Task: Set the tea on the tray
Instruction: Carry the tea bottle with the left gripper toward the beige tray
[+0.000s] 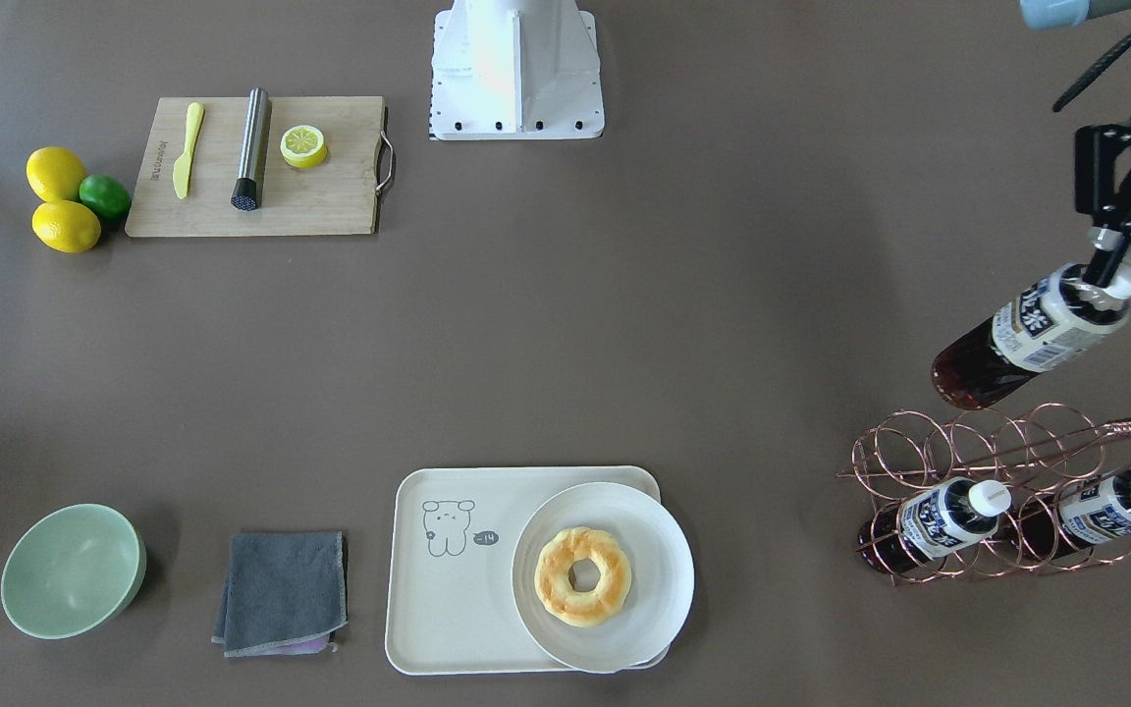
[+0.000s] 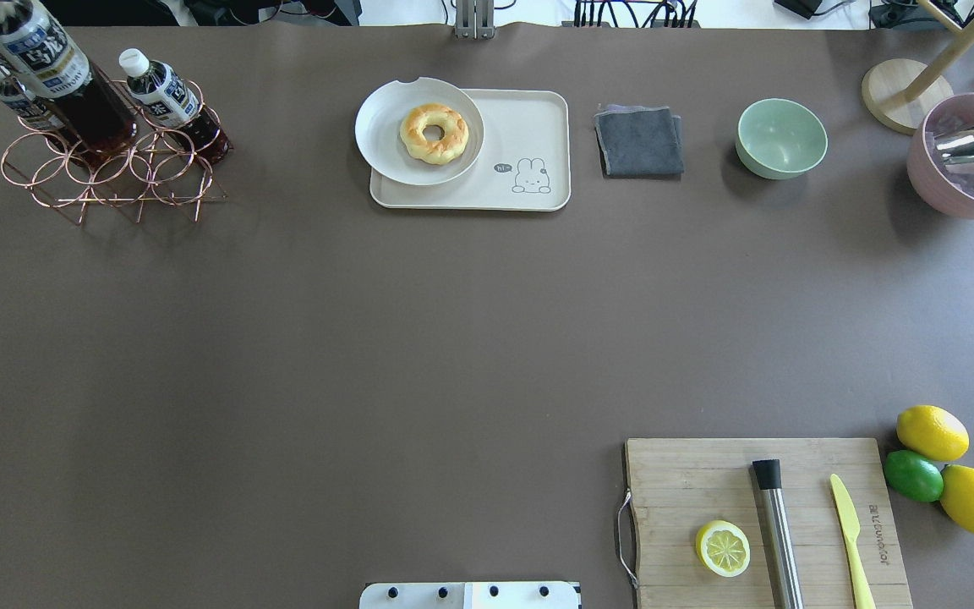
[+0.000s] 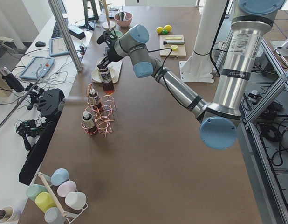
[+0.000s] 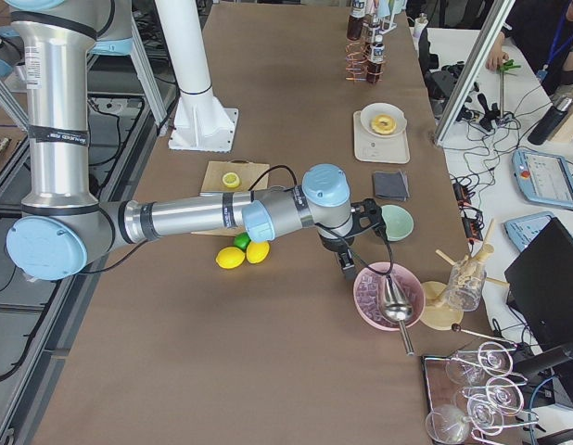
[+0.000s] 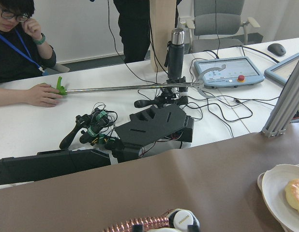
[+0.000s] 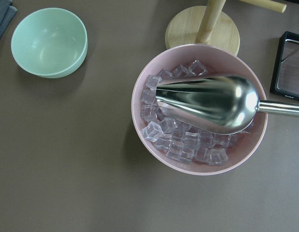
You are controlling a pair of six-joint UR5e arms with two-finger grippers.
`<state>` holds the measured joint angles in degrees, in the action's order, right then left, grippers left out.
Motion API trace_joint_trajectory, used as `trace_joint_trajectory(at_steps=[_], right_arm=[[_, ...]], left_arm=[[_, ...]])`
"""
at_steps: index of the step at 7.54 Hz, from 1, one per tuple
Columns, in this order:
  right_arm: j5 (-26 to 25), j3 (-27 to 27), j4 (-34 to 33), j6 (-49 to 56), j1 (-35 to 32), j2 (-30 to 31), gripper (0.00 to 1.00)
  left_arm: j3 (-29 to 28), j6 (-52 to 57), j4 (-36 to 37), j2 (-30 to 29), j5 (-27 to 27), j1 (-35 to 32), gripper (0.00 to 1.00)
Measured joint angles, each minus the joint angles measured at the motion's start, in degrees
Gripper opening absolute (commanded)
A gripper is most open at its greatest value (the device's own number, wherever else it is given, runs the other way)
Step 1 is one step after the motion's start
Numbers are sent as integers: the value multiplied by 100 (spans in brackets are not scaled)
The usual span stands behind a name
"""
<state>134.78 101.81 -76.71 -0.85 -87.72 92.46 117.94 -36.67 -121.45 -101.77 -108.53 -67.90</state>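
My left gripper (image 1: 1128, 275) is shut on the neck of a tea bottle (image 1: 1037, 329), just under its white cap. The bottle hangs tilted in the air above the copper wire rack (image 1: 978, 457), its dark bottom end lowest. In the overhead view this tea bottle (image 2: 39, 55) is at the far left corner. The cream tray (image 1: 448, 609) with the bear drawing lies near the table's far edge from the robot. A white plate (image 1: 664, 550) with a doughnut covers one end of it. My right gripper (image 4: 347, 264) hovers over a pink bowl of ice; whether it is open I cannot tell.
Two more tea bottles (image 1: 939, 520) (image 1: 1110, 506) lie in the rack. A grey cloth (image 1: 283, 591) and a green bowl (image 1: 73, 570) sit beside the tray. A cutting board (image 1: 330, 201) with knife, steel rod and lemon half, and whole citrus (image 1: 65, 201), lie near the robot.
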Motion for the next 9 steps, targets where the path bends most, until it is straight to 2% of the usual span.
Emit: trace_joint_trajectory(at_steps=[2,3,6,8,9], right_arm=[[30,121,-1,-184,203,-115,99],[35,157,2,-335,358,-242,99],[1,262,138,-564,738,-402,99],[-12,246,296,-585,807,-419,99],[-17,243,316,-589,824,-425,99]], left_arm=[[135,-203,121,-197,1198,1268,0],[145,-453,385,-493,1774,1900,0],[-95,-1088,1687,-1901,3432,3734,0],[-589,-1471,1878,-2482,3941,4381,0],[-759,-1619,1881,-2584,4127,4570,0]])
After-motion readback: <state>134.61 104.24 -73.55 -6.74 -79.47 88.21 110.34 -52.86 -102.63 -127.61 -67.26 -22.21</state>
